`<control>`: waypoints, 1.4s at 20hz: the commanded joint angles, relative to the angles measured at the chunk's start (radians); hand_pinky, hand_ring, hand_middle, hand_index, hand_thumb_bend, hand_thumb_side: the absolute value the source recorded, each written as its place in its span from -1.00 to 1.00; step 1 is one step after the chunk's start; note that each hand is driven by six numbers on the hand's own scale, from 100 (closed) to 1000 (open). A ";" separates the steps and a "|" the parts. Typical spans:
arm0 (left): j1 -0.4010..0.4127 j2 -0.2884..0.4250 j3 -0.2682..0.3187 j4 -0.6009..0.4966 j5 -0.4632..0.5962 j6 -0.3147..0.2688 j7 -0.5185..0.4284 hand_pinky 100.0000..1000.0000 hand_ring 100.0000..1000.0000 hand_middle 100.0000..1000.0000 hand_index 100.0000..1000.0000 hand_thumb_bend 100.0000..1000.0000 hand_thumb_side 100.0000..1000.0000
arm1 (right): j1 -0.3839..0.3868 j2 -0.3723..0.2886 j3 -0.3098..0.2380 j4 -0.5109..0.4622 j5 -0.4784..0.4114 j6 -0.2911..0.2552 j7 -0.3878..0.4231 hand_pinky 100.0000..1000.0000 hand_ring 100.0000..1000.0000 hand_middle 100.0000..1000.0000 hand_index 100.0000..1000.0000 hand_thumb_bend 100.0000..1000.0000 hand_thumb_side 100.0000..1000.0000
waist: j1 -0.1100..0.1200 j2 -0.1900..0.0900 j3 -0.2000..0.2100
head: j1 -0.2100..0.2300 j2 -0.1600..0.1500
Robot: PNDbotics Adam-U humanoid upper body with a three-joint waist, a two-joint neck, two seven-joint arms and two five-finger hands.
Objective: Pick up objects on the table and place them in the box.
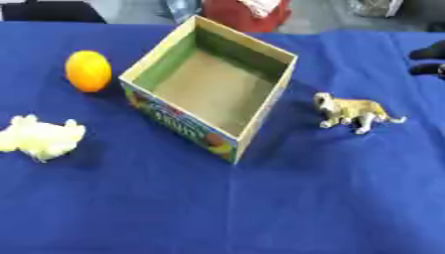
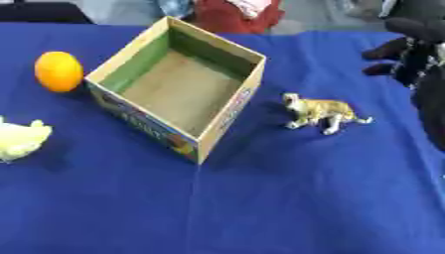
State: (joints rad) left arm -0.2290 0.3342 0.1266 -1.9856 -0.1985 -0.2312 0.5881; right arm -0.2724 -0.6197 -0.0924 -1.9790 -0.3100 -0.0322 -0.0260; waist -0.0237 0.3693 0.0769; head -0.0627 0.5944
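Note:
An open cardboard box [image 1: 261,111] with green inner walls stands mid-table, nothing showing inside it. An orange [image 1: 88,70] lies to its left. Nearer the left edge sits a pale yellow fluffy toy [image 1: 40,137]. A small tan toy animal [image 1: 349,112] stands on its legs to the right of the box. My right hand [image 2: 419,55] hangs black at the right edge, above and behind the toy animal, fingers relaxed and pointing left, holding nothing. My left hand is out of sight.
A blue cloth [image 1: 260,208] covers the table, with a broad bare stretch in front. Beyond the far edge are a red object [image 1: 246,13] and a dark shape [image 1: 52,11].

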 commanded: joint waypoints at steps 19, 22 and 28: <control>-0.010 0.045 0.002 -0.014 -0.001 0.000 -0.009 -0.11 0.37 0.34 0.89 -0.68 1.00 | -0.166 -0.185 0.015 0.059 0.190 0.048 -0.035 0.33 0.50 0.20 0.73 -1.00 1.00 | 0.004 -0.020 0.009 | -0.004 0.008; -0.016 0.066 -0.004 -0.014 -0.001 -0.003 -0.014 -0.11 0.37 0.34 0.89 -0.68 1.00 | -0.225 -0.228 0.034 0.104 0.269 0.041 -0.009 0.34 0.52 0.27 0.73 -1.00 1.00 | 0.008 -0.019 0.011 | -0.008 0.006; -0.024 0.105 -0.016 -0.014 -0.002 -0.002 -0.024 -0.11 0.38 0.35 0.89 -0.69 1.00 | -0.346 -0.302 0.095 0.202 0.431 0.017 0.084 0.36 0.57 0.40 0.75 -1.00 1.00 | 0.010 -0.019 0.015 | -0.015 -0.001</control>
State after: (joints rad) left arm -0.2437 0.4043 0.1103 -1.9856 -0.1985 -0.2328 0.5683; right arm -0.6016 -0.8703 -0.0001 -1.7910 0.0849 -0.0098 0.0377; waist -0.0148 0.3693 0.0907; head -0.0739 0.5979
